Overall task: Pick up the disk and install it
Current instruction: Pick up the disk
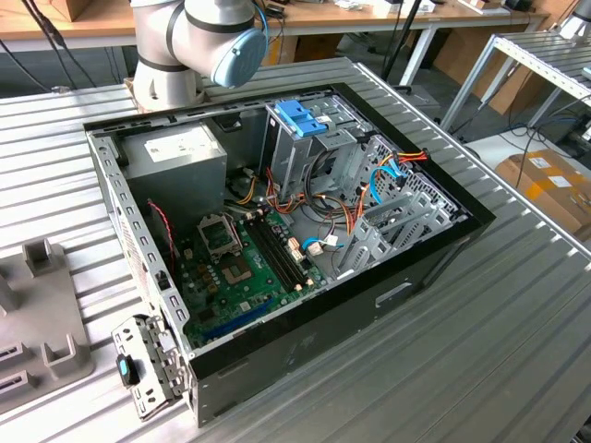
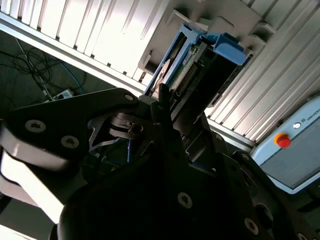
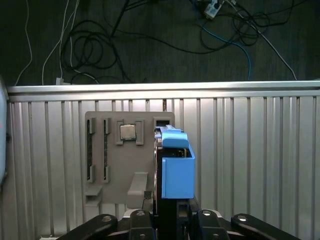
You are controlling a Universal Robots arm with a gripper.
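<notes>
Disk edge-on between jaws, seemingly clamped tight on its blue-railed end.

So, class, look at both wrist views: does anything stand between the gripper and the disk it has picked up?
Nothing visible does. In both wrist views the disk, edge-on in its light blue rails, sits clamped in the gripper, with the grey fixture tray behind it and nothing between the two.
</notes>
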